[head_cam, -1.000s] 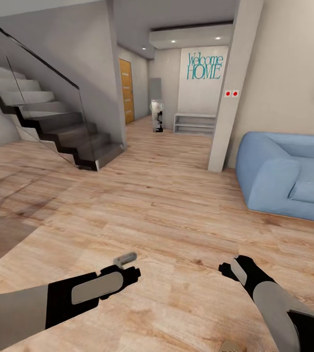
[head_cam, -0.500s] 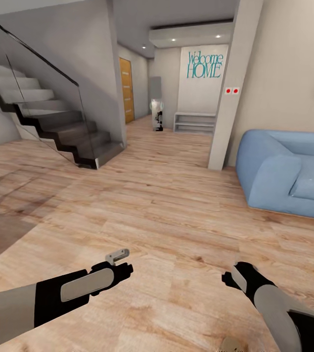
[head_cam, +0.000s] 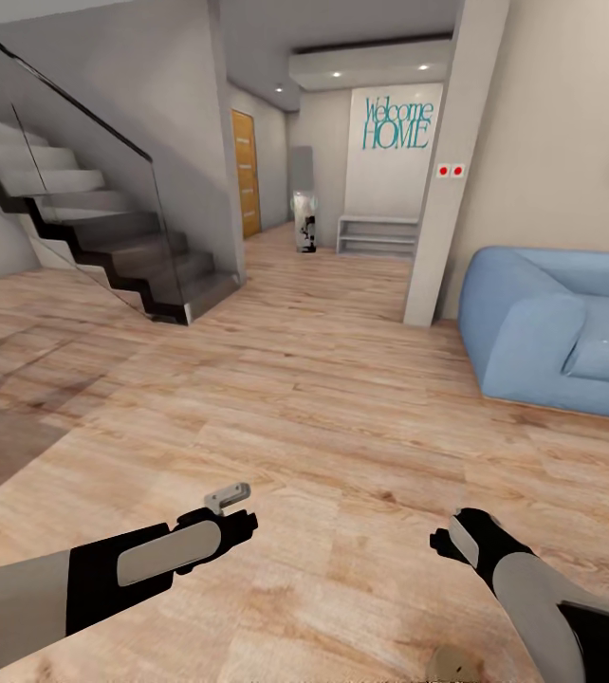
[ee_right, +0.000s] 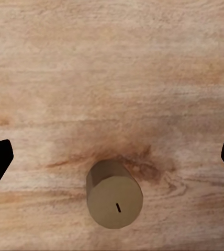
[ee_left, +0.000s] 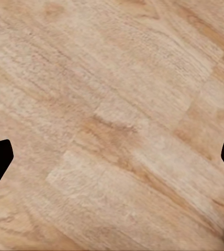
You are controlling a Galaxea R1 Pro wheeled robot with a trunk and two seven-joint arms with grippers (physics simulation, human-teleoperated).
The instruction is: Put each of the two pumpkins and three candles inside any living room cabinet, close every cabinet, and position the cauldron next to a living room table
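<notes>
Right gripper (ee_right: 112, 151) hung spread wide and empty, dark fingertips at the frame's edges, above a candle (ee_right: 114, 194) standing upright on the wood floor (head_cam: 323, 417). Left gripper (ee_left: 112, 157) likewise wide, nothing between its tips. Since a second ago the head view had drifted slightly; stairs (head_cam: 105, 237) and sofa (head_cam: 551, 327) slid across, arms barely shifted. Judged: base repositioning for the candle pickup.

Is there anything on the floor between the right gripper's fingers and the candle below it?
No. In the right wrist view, bare wood floor lies between the right gripper and the upright candle; the jaws stand wide apart.
</notes>
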